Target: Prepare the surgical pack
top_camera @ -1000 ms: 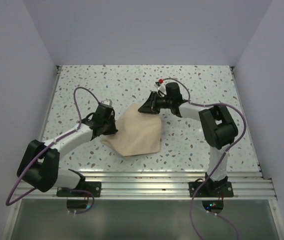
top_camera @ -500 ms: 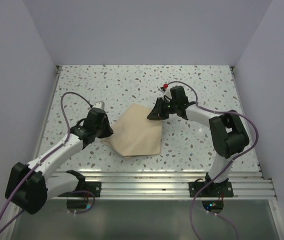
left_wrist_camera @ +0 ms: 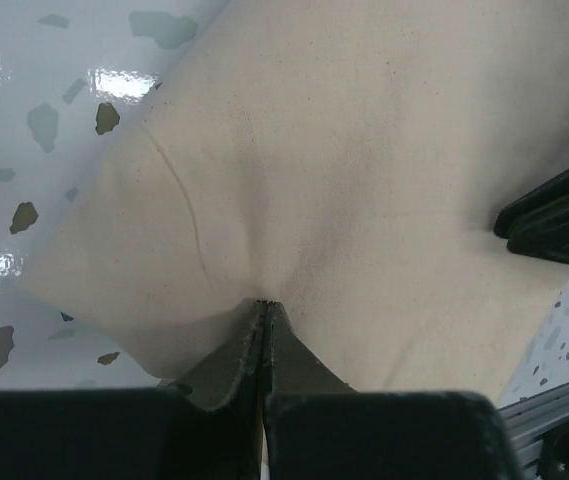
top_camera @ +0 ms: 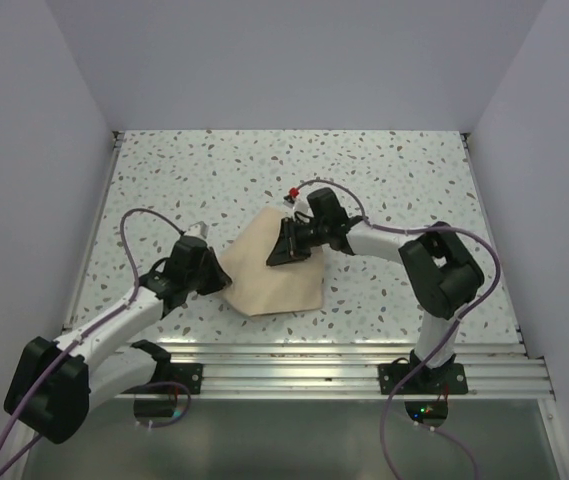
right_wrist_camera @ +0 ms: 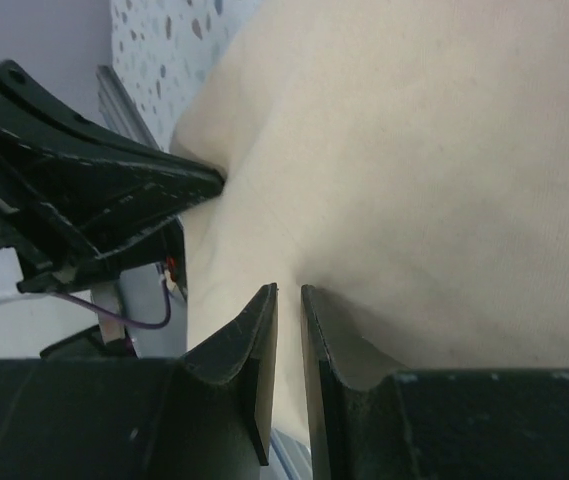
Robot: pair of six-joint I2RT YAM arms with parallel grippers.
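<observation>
So, left pincer (left_wrist_camera: pixel 264 305): its two fingers are pressed tight together, and they pinch the edge of the surgical pack (top_camera: pixel 279 280) between them.
Pack by the left pincer: the left edge of the cloth sits right at the finger tips. The cloth puckers there, and soft folds run away from the pinch.
Where the pack is: it lies on the speckled table (top_camera: pixel 164 170), in the middle, between the two arms. It is a bit nearer the front rail (top_camera: pixel 334 360) than the back wall.
How the pack looks: plain tan cloth, dull, with no marks. From above it is a lopsided shape, narrow at the top and wider at the bottom. It lies mostly flat. One thin curved crease shows near the left edge.
Right pincer (right_wrist_camera: pixel 289 292): its fingers are almost together, with only a slim gap. Nothing fills that gap, so it does not grip the pack.
Pack by the right pincer: this pincer sits over the top part of the cloth, and cloth spreads out on both sides of its tips.
Between the pincers: they are near each other but not touching, each on its own side of the cloth.
</observation>
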